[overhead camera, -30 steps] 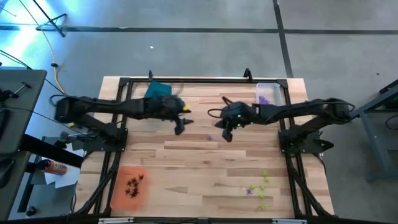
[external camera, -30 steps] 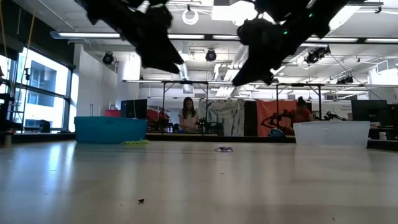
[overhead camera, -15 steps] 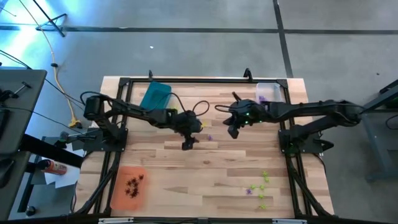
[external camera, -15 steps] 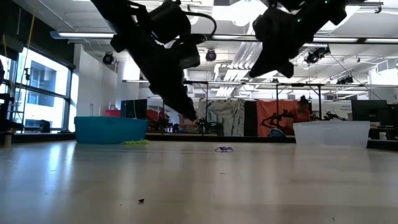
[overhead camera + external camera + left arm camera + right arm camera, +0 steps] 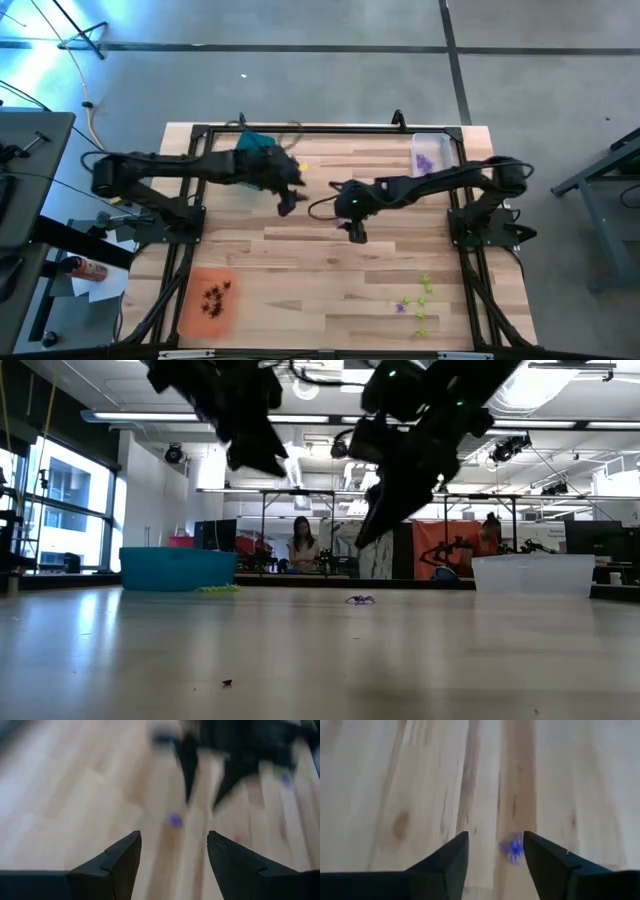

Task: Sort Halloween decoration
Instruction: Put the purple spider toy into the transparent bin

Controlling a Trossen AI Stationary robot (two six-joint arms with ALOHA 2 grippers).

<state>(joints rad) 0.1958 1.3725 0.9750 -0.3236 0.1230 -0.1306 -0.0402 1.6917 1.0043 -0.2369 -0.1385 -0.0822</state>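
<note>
A tiny purple spiky trinket lies on the bare wood near the table's middle. My right gripper hangs open just above it, a finger on either side, touching nothing. My left gripper is open in the air to the left of it, pointing at the same trinket. More green and purple trinkets lie scattered near the front right. Dark ones sit in the orange tray, purple ones in the clear tray.
A teal tray stands at the far left, partly under my left arm, with a green trinket beside it. Black frame rails run along the table's edges. People sit at benches in the room beyond the table.
My right gripper has swung toward the table's left and near edge and come down over the purple trinket. My left gripper dipped toward the table's middle, then drew back up and toward the far left. The trinket has stayed where it was.
</note>
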